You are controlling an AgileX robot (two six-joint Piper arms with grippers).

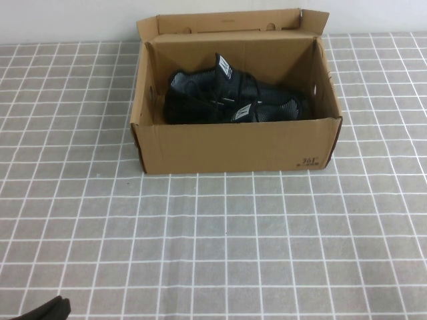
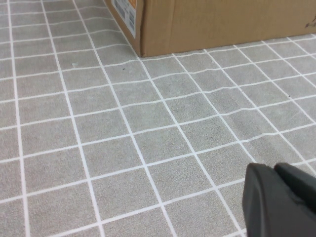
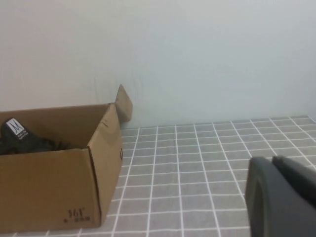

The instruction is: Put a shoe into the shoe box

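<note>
Soft, even room light, fairly bright, no glare anywhere. The box throws only a faint shadow at its base in the frame's middle, while its inside is dim and the black shoes lose detail there. The high view is crisp. Both wrist views look softer, and the dark gripper bodies at their lower right corners are blurred, out of focus
</note>
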